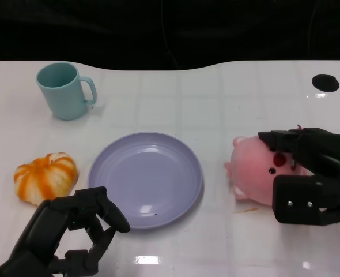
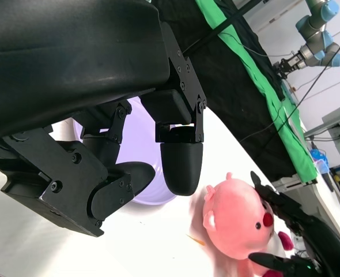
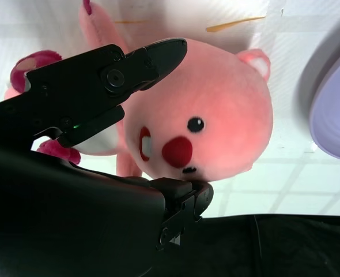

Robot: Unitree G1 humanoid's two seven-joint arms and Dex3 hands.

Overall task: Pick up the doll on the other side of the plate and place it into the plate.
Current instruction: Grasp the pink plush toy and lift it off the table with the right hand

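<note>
Nearest us, our left hand [image 1: 72, 231] hangs with fingers curled inward, holding nothing. Just beyond its fingertips lies the lavender plate [image 1: 109, 173], and outward of the hand sits an orange pumpkin toy [image 1: 46, 178]. Our right hand [image 1: 311, 176] is open over the pink doll [image 1: 256, 173], fingers on either side of its head, the doll lying on the table beside the plate. Farthest from us stands a teal mug [image 1: 63, 89].
</note>
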